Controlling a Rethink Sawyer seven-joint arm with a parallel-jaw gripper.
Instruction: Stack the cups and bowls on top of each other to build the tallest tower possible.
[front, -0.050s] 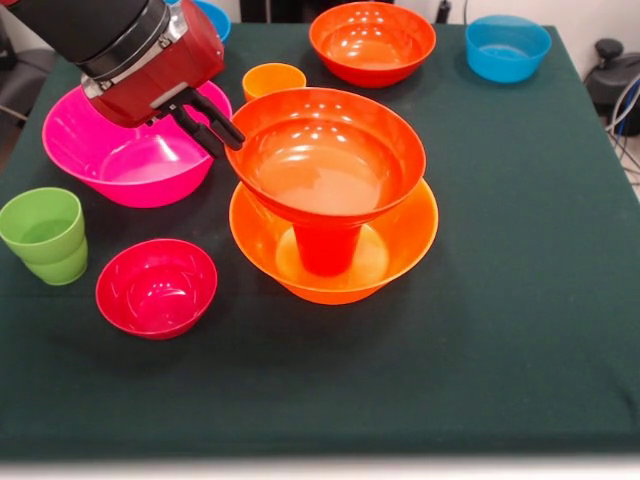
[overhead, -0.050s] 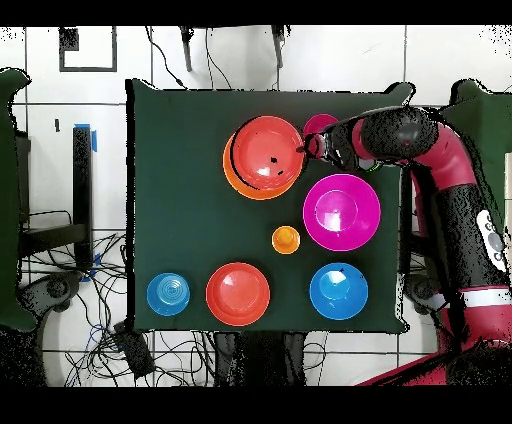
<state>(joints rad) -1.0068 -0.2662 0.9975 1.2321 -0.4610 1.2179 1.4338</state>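
A tower (front, -0.050s: 330, 200) of bowls and a cup is seen near the middle of the green tabletop (front, -0.050s: 500, 300).

The wide orange bowl (front, -0.050s: 405, 245) is placed at the bottom, an upright red-orange cup (front, -0.050s: 326, 250) is set inside it, and a red-orange bowl (front, -0.050s: 325, 150) is balanced on the cup. The red and black arm (front, -0.050s: 120, 40) is held over the pink bowl (front, -0.050s: 110, 150), and the gripper (front, -0.050s: 212, 122) is seen just beside the top bowl's rim; whether its fingers are apart or together cannot be told. A second red-orange bowl (front, -0.050s: 372, 42) and a blue bowl (front, -0.050s: 507, 47) are placed along the far edge. A crimson bowl (front, -0.050s: 156, 287), a green cup (front, -0.050s: 44, 235) and an orange cup (front, -0.050s: 273, 80) are set apart from the tower.
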